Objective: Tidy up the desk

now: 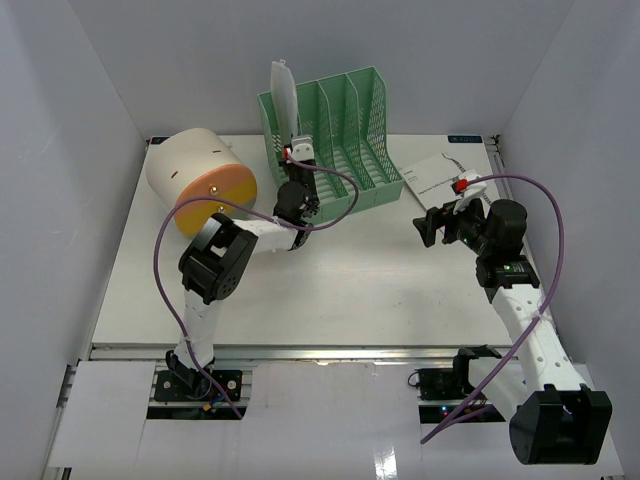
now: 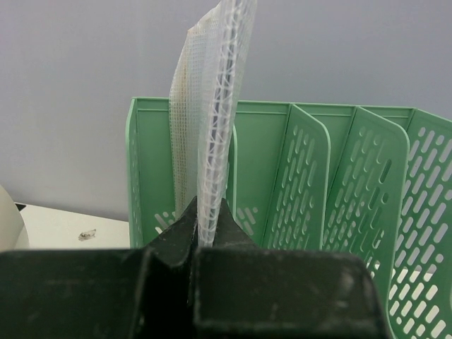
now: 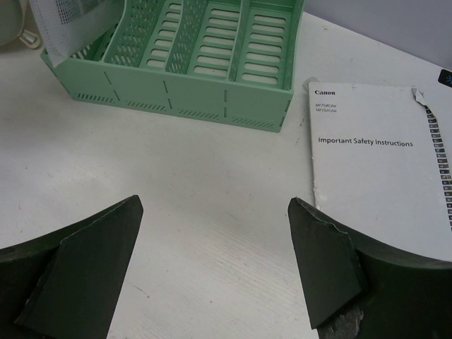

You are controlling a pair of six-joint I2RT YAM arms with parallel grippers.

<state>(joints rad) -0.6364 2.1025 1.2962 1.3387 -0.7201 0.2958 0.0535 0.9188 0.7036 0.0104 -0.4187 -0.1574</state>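
Left gripper [image 2: 205,215] clamped on mesh pouch [image 2: 212,106], upright at left end of file rack [image 1: 350,125], desk [image 1: 350,285] far edge. Right gripper [image 3: 215,236] spread wide, empty, near booklet [image 3: 378,162].

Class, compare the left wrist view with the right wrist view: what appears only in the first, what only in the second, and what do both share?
Only the left wrist view shows the left tool shut on the lower edge of an upright translucent mesh pouch. Only the right wrist view shows the right tool, open, and a Canon safety booklet lying flat on the desk. Both show the green file rack, some desk surface, and the pouch, though the right wrist view catches just its corner.
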